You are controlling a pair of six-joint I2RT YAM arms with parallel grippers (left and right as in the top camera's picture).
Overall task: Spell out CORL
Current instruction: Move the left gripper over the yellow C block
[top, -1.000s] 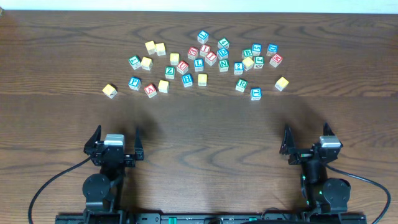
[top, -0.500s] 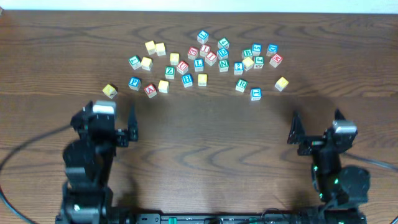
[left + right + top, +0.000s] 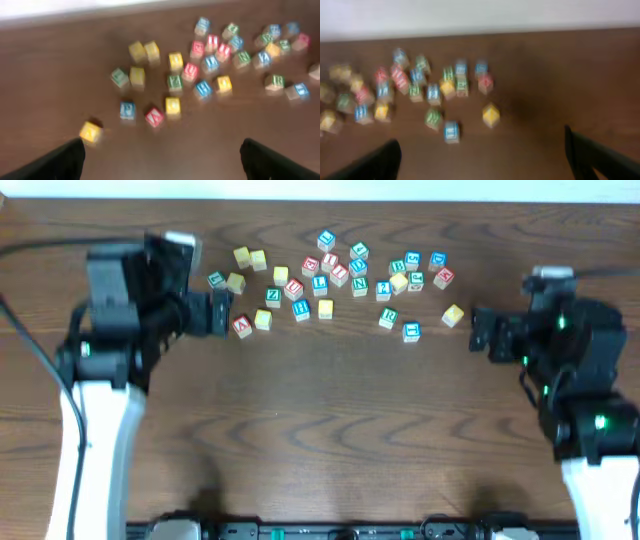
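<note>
Across grained brown tabletop [image 3: 330, 430], small painted wooden alphabet cubes [image 3: 320, 283].

Alphabet cubes [image 3: 320, 283] crowd the far middle of the table [image 3: 330, 410]; its near half lies open.

left hand [image 3: 203, 282]: risen, forward beside cube cluster [image 3: 320, 283] | right hand [image 3: 505, 320]: risen, forward too

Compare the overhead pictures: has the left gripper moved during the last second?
Yes. The left gripper has moved up the table, away from its near edge, and is now just left of the red A block, which stayed put.
</note>
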